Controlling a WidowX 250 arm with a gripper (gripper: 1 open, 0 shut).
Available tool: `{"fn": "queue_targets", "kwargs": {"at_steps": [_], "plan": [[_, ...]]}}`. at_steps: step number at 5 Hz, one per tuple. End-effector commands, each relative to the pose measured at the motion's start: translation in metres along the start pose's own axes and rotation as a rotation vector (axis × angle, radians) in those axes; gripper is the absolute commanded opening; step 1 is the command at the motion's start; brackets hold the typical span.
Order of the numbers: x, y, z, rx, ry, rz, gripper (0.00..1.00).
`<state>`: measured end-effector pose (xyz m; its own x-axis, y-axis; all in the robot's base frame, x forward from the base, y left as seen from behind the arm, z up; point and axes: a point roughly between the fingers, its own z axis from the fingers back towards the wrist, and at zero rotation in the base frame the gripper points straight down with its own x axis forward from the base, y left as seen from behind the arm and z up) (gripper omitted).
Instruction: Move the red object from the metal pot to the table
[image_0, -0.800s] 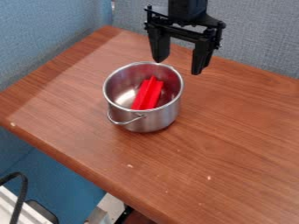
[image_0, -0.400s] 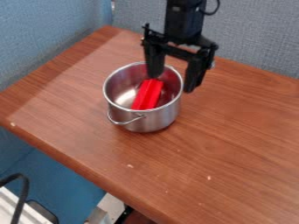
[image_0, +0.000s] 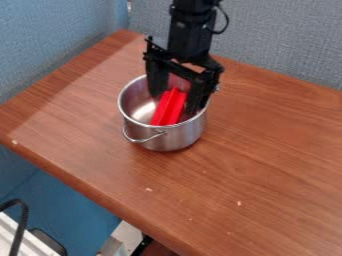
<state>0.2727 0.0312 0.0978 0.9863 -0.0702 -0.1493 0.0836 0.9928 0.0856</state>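
Observation:
The metal pot (image_0: 160, 130) stands near the middle of the table (image_0: 254, 190), its thin wire handle at the front left. Inside it the red object (image_0: 170, 107) leans upright against the back wall. My black gripper (image_0: 179, 101) points straight down over the pot, open, with one finger left of the red object and the other finger (image_0: 203, 100) right of it. Both fingertips reach down to about rim level or just inside. I cannot tell whether either finger touches the block.
A blue wall rises behind the table's far edges. The table's left and front edges drop off to the floor, where a dark frame (image_0: 20, 230) sits at the lower left. Bare wood lies to the right of and in front of the pot.
The open gripper has moved left and down from behind the pot's right rim, so that its fingers now straddle the red object. Pot and block have not shifted.

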Motion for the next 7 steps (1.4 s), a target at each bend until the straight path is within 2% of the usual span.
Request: {"fn": "queue_targets", "kwargs": {"at_steps": [1, 4, 6, 7], "plan": [[0.000, 0.015, 0.004, 0.027, -0.039, 0.015, 1.00], [0.006, 0.025, -0.018, 0.013, -0.004, 0.031, 1.00], [0.009, 0.025, -0.025, -0.001, -0.001, 0.030, 1.00], [0.011, 0.025, -0.027, -0.007, -0.002, 0.031, 0.00]]}}
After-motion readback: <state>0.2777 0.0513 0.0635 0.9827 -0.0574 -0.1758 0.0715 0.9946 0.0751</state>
